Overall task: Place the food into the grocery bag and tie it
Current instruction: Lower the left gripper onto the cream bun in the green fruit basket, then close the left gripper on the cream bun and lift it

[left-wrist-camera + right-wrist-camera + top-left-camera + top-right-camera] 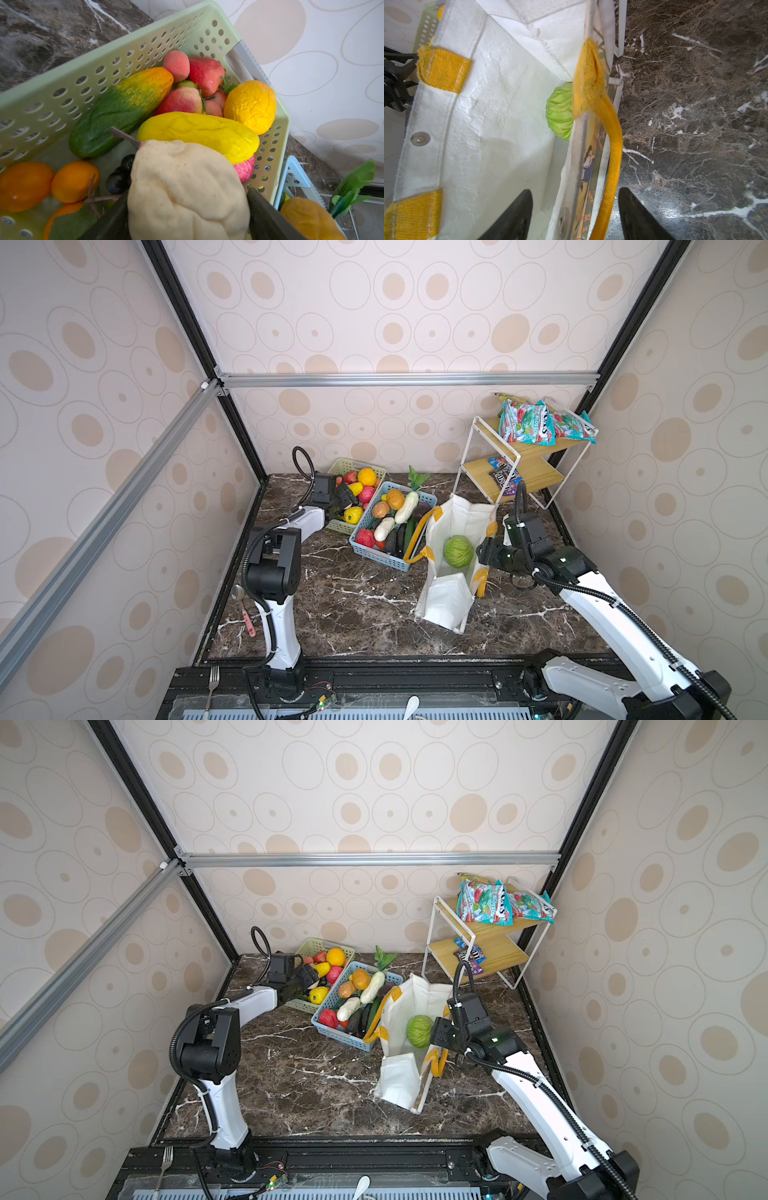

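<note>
Both top views are looking down from high front, sharing whole tabletop (353, 614). Left wrist is peering close into green basket (124, 62), right wrist into grocery bag (488, 104).

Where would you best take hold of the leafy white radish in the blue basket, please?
The radish is probably best gripped at its white middle, from above: it lies slanting on top of the pile in the blue basket, so its narrow sides are free. Squeeze across its width; the leaves at its far end look floppy.
</note>
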